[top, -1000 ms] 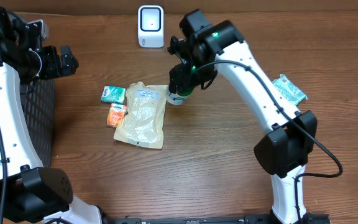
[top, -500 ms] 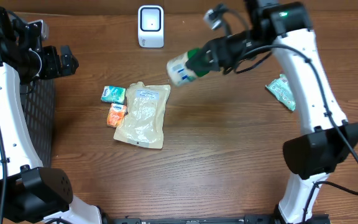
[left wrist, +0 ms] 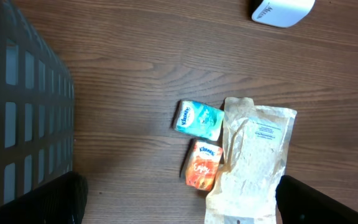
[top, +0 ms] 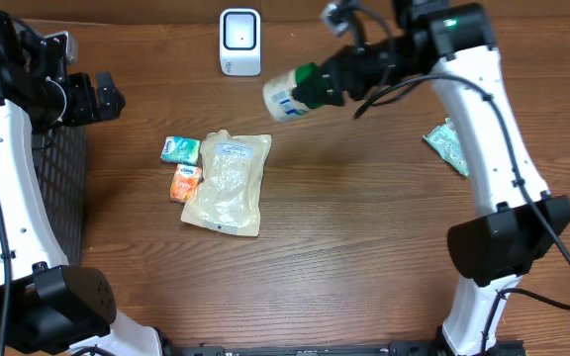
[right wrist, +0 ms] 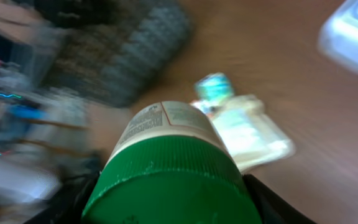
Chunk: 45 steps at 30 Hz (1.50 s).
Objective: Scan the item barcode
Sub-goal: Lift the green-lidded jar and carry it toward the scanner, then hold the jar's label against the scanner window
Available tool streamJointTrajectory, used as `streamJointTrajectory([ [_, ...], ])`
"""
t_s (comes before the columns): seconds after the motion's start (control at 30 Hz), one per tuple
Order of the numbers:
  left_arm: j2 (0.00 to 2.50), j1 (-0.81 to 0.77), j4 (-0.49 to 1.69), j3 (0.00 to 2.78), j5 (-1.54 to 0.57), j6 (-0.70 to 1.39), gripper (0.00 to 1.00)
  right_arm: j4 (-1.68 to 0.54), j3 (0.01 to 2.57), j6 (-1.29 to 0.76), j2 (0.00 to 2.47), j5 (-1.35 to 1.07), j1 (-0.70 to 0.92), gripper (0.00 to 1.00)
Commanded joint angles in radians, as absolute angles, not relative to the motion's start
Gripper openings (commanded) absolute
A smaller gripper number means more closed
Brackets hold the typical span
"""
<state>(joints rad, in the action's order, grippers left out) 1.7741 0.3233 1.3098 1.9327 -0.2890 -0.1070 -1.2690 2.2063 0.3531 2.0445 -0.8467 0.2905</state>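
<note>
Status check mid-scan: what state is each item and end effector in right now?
bottle: held sideways in the air, near the scanner
right end effector: shut on the bottle's green cap
left end effector: open, empty
scanner: upright
pouch: lying flat
teal pack: flat, beside pouch
orange pack: flat, beside pouch
green packet: lying flat

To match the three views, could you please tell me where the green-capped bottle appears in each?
Overhead: green-capped bottle, upper centre, right of the white scanner.
Left wrist: not in it.
Right wrist: green-capped bottle fills the bottom centre, cap nearest.
Shared landmark: the white scanner, seen in all three.
</note>
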Motion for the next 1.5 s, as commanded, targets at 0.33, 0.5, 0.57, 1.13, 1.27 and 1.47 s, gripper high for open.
streamJointTrajectory([
  [0.33, 1.745, 0.326, 1.308, 1.95, -0.297, -0.099, 1.0, -0.523, 2.164, 0.561, 2.164, 0.059, 0.502, 0.31],
  [0.5, 1.745, 0.326, 1.308, 1.95, -0.297, -0.099, 1.0, -0.313, 2.164, 0.805, 2.262, 0.058, 0.502, 0.37],
  [0.57, 1.745, 0.326, 1.308, 1.95, -0.296, -0.099, 1.0, -0.248, 2.164, 0.896, 2.301, 0.058, 0.502, 0.43],
  [1.13, 1.745, 0.326, 1.308, 1.95, -0.296, -0.099, 1.0, 0.065, 2.164, 1.3, 2.49, -0.033, 0.482, 0.43],
  [1.27, 1.745, 0.326, 1.308, 1.95, -0.297, -0.099, 0.99, 0.11, 2.164, 1.318, 2.504, -0.033, 0.479, 0.43],
  [1.47, 1.745, 0.326, 1.308, 1.95, -0.297, -0.099, 1.0, 0.176, 2.164, 1.318, 2.534, -0.083, 0.456, 0.39],
])
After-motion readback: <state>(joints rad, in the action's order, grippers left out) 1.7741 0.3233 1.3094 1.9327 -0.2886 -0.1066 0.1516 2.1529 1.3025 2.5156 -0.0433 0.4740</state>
